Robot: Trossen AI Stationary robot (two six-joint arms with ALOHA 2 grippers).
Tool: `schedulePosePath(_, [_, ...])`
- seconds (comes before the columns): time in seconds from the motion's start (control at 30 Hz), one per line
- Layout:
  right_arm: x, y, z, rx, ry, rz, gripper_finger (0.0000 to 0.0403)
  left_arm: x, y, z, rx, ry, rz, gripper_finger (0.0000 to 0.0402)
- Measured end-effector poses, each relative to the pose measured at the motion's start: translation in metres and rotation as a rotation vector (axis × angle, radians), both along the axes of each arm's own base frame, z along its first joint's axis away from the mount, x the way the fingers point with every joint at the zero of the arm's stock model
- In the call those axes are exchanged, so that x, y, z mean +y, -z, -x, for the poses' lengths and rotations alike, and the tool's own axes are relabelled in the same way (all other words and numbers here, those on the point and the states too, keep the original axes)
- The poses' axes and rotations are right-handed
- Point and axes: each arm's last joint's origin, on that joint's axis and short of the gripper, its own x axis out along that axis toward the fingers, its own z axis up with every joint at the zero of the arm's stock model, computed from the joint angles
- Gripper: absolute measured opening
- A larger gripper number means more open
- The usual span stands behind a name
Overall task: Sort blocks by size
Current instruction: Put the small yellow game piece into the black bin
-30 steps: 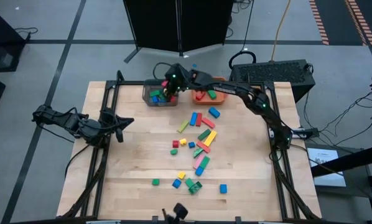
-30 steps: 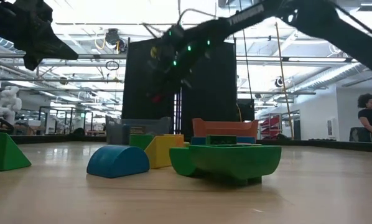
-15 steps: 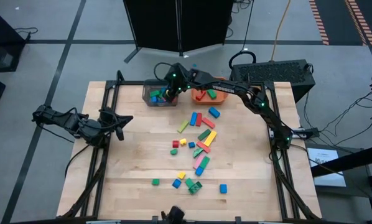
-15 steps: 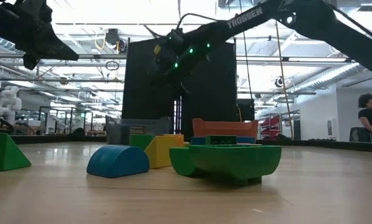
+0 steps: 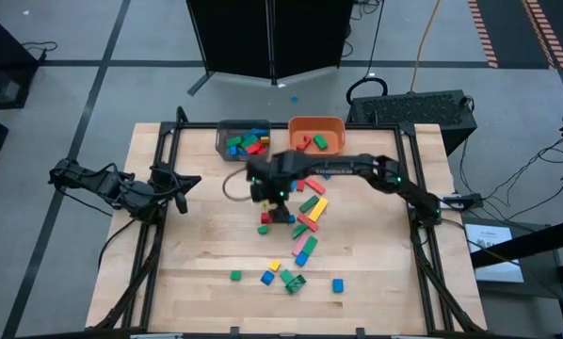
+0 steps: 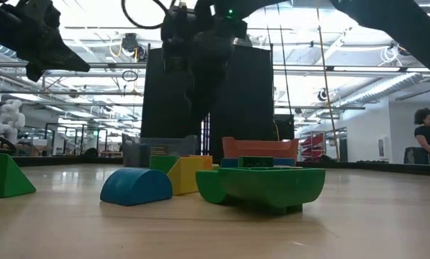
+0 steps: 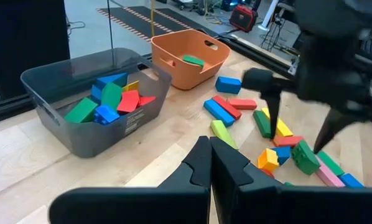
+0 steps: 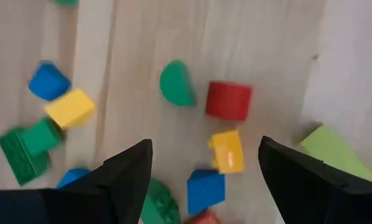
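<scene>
right gripper (image 5: 278,213): jaws apart, empty, over blocks (image 5: 303,218) scattered mid-table | left gripper (image 5: 189,183): jaws together, near left edge | more blocks in grey bin (image 5: 222,137) and orange bin (image 5: 314,123) at far edge

I see the blocks (image 5: 300,221), small pieces in red, green, blue, yellow and pink, scattered loosely across the middle of the table. Longer bars lie slanted toward the far right of the cluster; little cubes sit nearer. Several more fill the far grey bin, and what look like two or three rest in the orange one.
</scene>
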Motion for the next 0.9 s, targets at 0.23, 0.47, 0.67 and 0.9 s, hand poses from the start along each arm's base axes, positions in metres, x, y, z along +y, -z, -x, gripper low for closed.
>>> schedulePosePath(0.23, [0.021, 0.022, -0.003, -0.009, -0.023, 0.140, 0.0281, 0.000, 0.001, 0.000, 0.007, 0.001, -0.004, 0.0000])
schedulePosePath(0.47, [0.018, 0.057, 0.006, 0.058, 0.023, 0.132, 0.0281, -0.001, 0.001, 0.000, 0.010, 0.021, 0.007, 0.0000])
schedulePosePath(0.67, [0.013, 0.077, 0.011, 0.076, 0.072, 0.165, 0.0240, -0.001, 0.001, 0.000, 0.010, 0.021, 0.007, 0.0000])
schedulePosePath(0.9, [0.012, 0.076, 0.007, 0.026, 0.080, 0.177, 0.0131, -0.001, 0.001, 0.000, 0.010, 0.021, 0.006, 0.0000])
